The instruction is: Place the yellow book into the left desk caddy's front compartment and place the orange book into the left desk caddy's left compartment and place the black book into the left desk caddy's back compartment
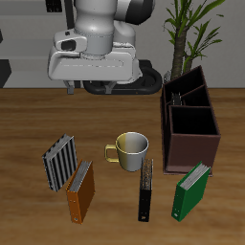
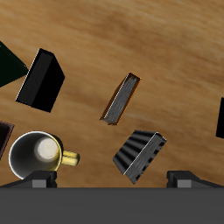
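With the hand (image 1: 94, 84) spread and empty high over the tabletop (image 1: 29, 124), the orange book (image 1: 80, 192) near the front edge stands near a striped book (image 1: 59, 161), so a careless grab might topple both.

A Franka arm (image 1: 107, 21) in glossy white and light grey, its rounded segments joined at darker grey seams, ends in a broad, pale boxy hand with softened corners. A small black mark shows on one end of that housing (too small to read). Short dark stubs hang from the underside of the gripper (image 1: 93, 88). In the wrist view, the hand's body is a flat dark grey band, and two blunt dark grey fingertips (image 2: 38, 181) rise from it.
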